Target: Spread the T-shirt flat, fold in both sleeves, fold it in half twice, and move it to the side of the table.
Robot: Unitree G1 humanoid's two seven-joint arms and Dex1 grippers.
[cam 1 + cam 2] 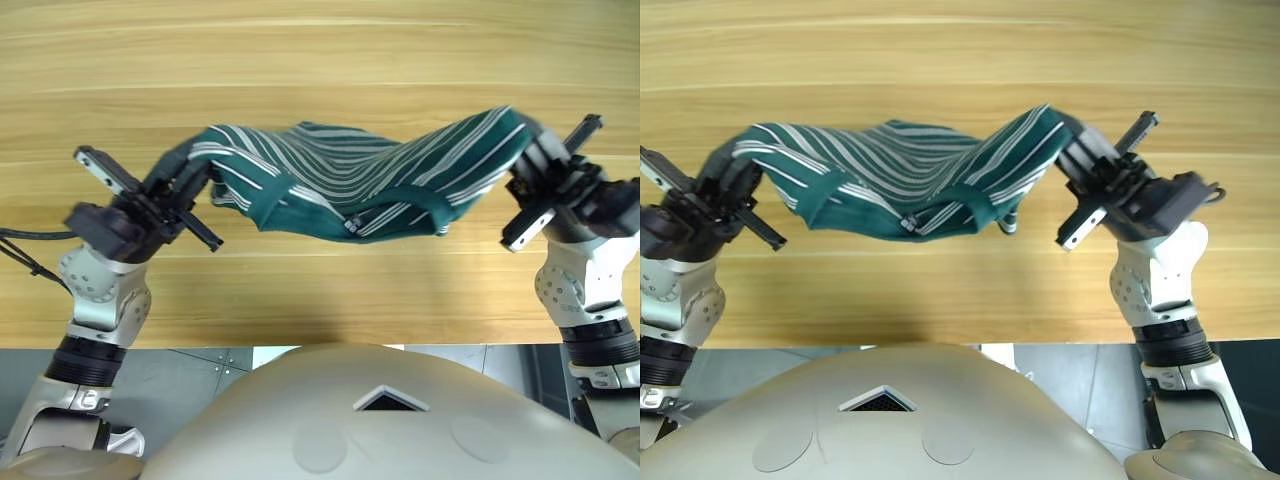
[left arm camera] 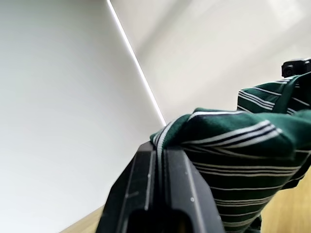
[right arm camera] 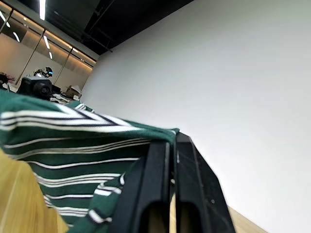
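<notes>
A dark green T-shirt (image 1: 350,175) with thin white stripes hangs in the air above the wooden table (image 1: 320,60), stretched between my two grippers and sagging in the middle. My left gripper (image 1: 190,160) is shut on the shirt's left end, its fingers (image 2: 160,179) pinching bunched cloth (image 2: 233,145). On the other side, my right gripper (image 1: 528,150) is shut on the shirt's right end, and its closed fingers (image 3: 170,179) hold a striped fold (image 3: 73,136). The drooping collar hangs nearest the table's front edge.
The table's front edge (image 1: 320,345) runs just before my arms. Bare wood stretches beyond and beside the shirt. A black cable (image 1: 25,255) trails from my left arm near the table's left side.
</notes>
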